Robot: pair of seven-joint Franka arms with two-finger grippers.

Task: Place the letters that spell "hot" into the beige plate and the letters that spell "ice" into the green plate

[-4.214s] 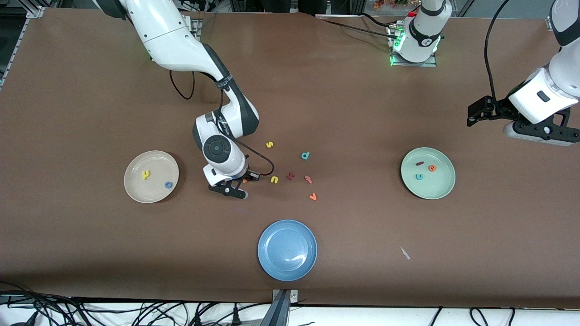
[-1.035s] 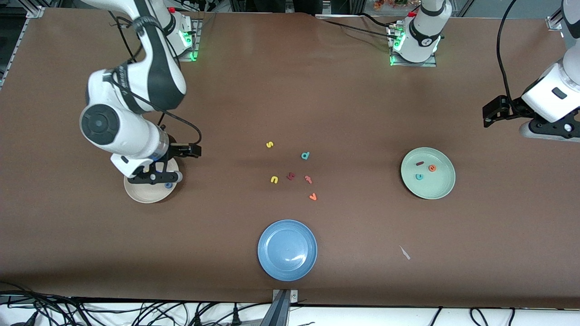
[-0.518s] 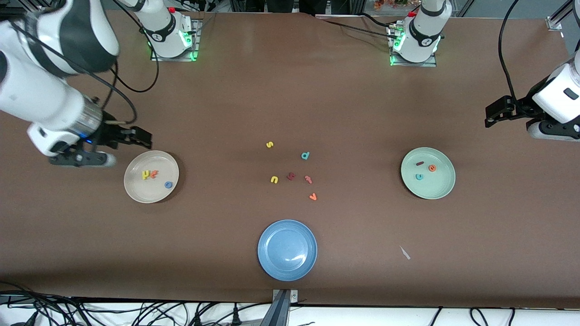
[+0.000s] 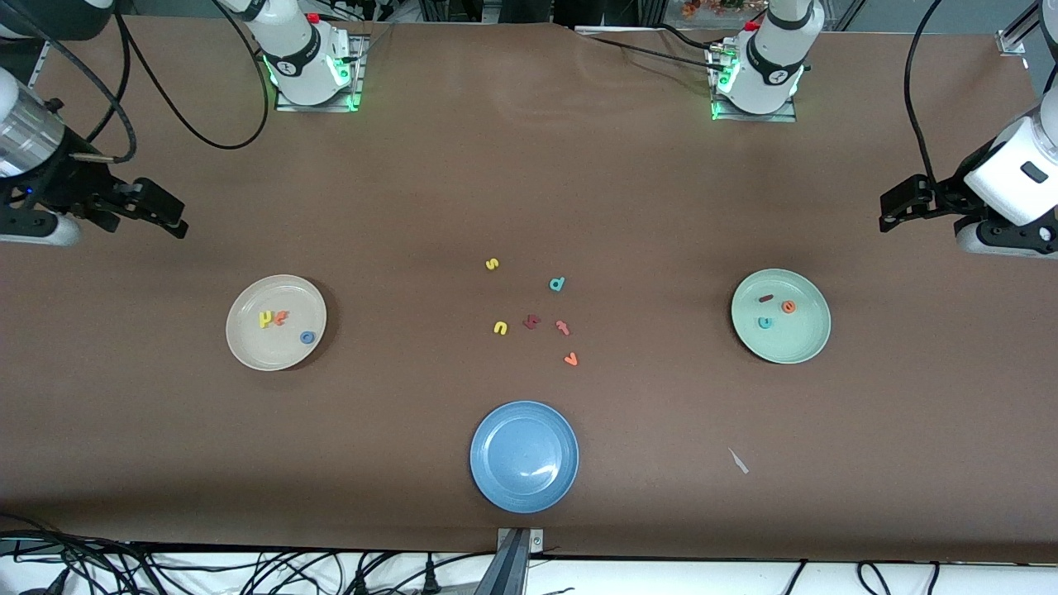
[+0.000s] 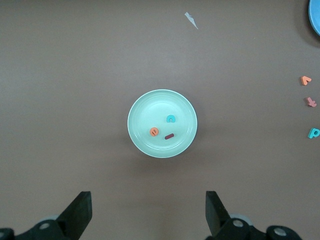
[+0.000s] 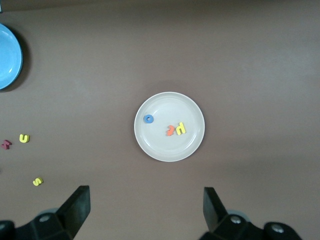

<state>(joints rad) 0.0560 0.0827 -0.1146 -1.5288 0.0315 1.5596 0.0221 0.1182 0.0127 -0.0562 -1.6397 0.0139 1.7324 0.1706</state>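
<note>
The beige plate (image 4: 273,349) holds a yellow "h" (image 4: 265,318), an orange "t" (image 4: 281,316) and a blue "o" (image 4: 307,336). In the green plate (image 4: 795,340) lie a dark red "i" (image 4: 766,298), an orange "e" (image 4: 788,307) and a teal "c" (image 4: 765,323). My right gripper (image 4: 33,227) hangs high over the table at the right arm's end, open and empty (image 6: 146,212). Its wrist view looks down on the beige plate (image 6: 170,146). My left gripper (image 4: 1004,240) waits high at the left arm's end, open and empty (image 5: 149,215), with the green plate (image 5: 150,111) below.
Loose letters lie mid-table: yellow "s" (image 4: 492,264), teal "d" (image 4: 557,284), yellow "u" (image 4: 500,328), a dark red letter (image 4: 531,321), pinkish "t" (image 4: 563,327), orange "v" (image 4: 570,359). A blue plate (image 4: 524,483) sits nearer the front camera. A white scrap (image 4: 738,461) lies beside it.
My right gripper has let the orange "t" go in the beige plate, then risen and swung away toward the right arm's end. The left arm has hardly moved.
</note>
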